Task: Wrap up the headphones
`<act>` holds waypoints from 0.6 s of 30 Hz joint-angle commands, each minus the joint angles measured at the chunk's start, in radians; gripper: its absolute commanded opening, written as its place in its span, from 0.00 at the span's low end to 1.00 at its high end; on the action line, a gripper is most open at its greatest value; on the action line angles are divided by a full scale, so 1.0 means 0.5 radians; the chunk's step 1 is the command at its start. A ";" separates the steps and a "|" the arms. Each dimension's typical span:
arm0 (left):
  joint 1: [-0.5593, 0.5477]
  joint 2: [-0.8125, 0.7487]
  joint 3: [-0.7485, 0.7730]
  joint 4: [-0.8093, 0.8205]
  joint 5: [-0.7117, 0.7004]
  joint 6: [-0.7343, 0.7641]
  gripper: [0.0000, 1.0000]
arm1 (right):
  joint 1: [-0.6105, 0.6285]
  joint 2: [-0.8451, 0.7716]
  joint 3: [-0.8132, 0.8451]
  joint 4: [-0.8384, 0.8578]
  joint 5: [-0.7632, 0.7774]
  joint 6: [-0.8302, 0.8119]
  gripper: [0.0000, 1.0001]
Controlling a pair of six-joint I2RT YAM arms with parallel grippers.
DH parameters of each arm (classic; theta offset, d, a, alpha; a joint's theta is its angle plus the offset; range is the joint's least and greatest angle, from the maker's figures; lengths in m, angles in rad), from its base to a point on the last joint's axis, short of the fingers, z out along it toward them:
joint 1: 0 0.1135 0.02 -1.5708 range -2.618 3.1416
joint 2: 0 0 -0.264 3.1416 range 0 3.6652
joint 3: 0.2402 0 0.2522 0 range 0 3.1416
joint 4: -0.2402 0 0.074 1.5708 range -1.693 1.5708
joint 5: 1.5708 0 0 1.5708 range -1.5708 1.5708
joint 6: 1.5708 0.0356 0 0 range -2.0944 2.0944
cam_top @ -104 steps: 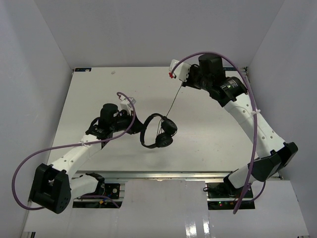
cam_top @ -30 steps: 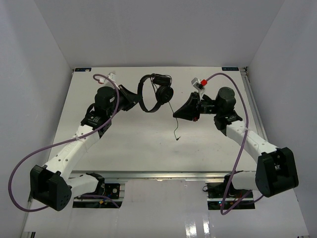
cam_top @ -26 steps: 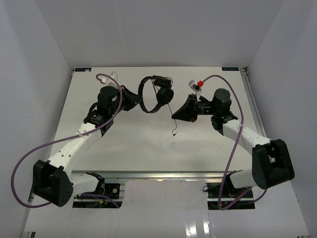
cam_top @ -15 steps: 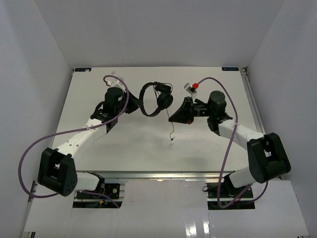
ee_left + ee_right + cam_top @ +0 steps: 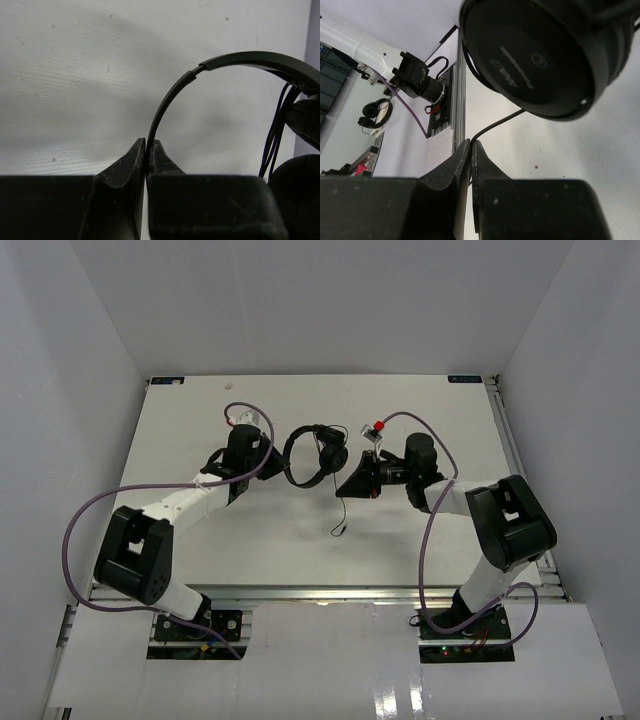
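Two claws meet over the middle of the white table [image 5: 200, 430], and the headphones [image 5: 316, 452] are held between them. The left claw [image 5: 148, 143] is clenched on the thin headband [image 5: 240, 56]. In its wrist view both fingers press flat against the band's lower end, and the band arcs up and over to the right, toward the ear cups [image 5: 300, 195] at the right edge of that view. Several strands of the thin black cord [image 5: 276, 131] run down just beside those cups. The right claw [image 5: 470, 143] is pinched tight on the cord. In its wrist view the cord comes out from between the closed fingertips and curves up to the right, under one round ear cup [image 5: 535, 55] that fills the top of the picture. From above, the right claw sits just right of the cups and the left claw just left of the headband, the two pointing at each other. The cord's free end [image 5: 338, 531] trails below the right claw toward the near edge; whether it touches the table I cannot tell.
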 commanded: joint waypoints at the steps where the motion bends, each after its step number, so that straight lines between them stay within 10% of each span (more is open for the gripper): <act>1: 0.004 0.088 -0.044 0.135 -0.125 -0.001 0.00 | 0.020 0.120 -0.046 0.227 -0.099 0.003 0.08; 18: -0.005 0.405 -0.001 0.164 -0.121 -0.009 0.00 | 0.019 0.391 -0.043 0.472 -0.107 0.193 0.15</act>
